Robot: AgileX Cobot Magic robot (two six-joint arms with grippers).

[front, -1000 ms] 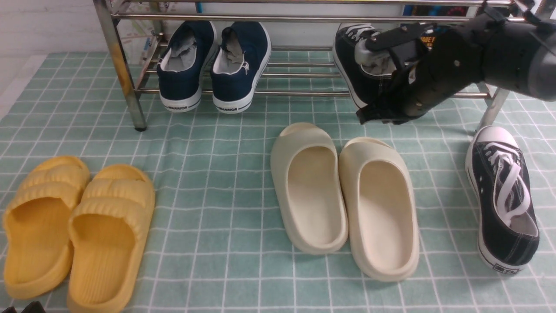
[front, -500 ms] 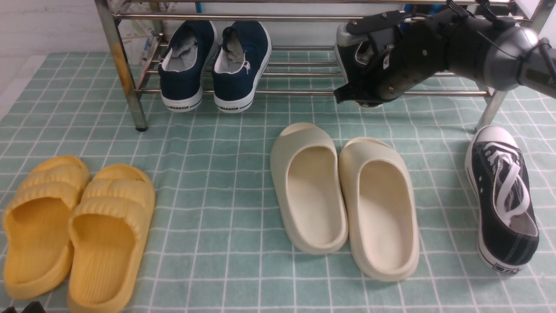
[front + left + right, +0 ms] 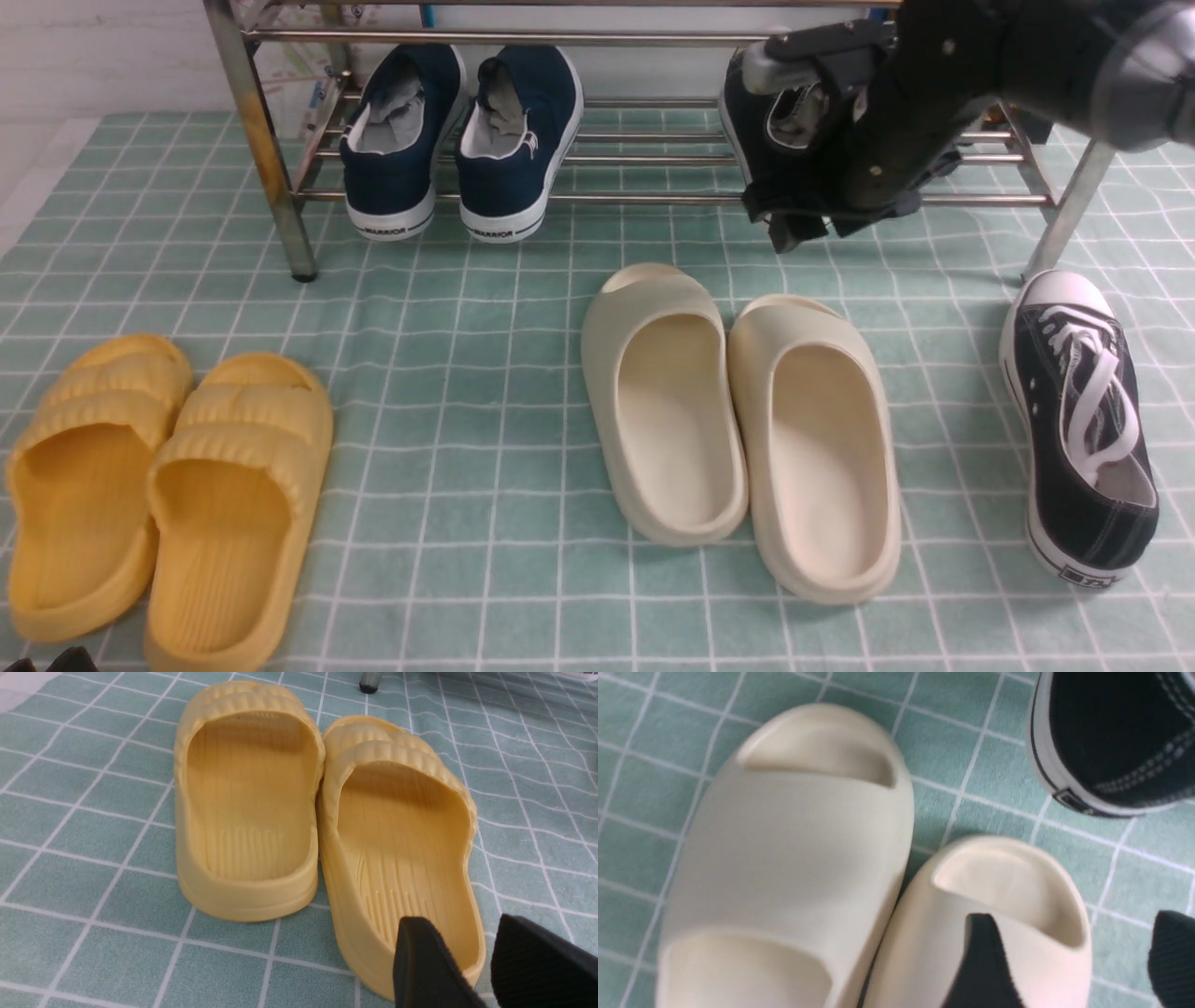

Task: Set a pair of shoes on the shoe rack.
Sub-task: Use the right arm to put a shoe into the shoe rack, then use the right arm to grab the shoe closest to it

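One black sneaker (image 3: 767, 140) with a white sole lies on the lower bars of the chrome shoe rack (image 3: 653, 198), heel towards me, partly hidden by my right arm. Its heel (image 3: 1111, 742) shows in the right wrist view. The other black sneaker (image 3: 1081, 420) lies on the cloth at the right, by the rack's leg. My right gripper (image 3: 822, 224) (image 3: 1073, 956) hangs just in front of the rack sneaker's heel, fingers down and open, holding nothing. My left gripper (image 3: 460, 961) is open above the heel of a yellow slide, and only its tips (image 3: 47, 661) show in the front view.
A navy WARRIOR pair (image 3: 457, 140) sits on the rack's left part. Cream slides (image 3: 738, 420) (image 3: 784, 858) lie mid-floor, under my right gripper's reach. Yellow slides (image 3: 159, 495) (image 3: 322, 826) lie at the near left. A green checked cloth (image 3: 467, 373) covers the floor.
My right gripper has opened from shut; the black sneaker was already on the rack. The gripper still points mostly down.
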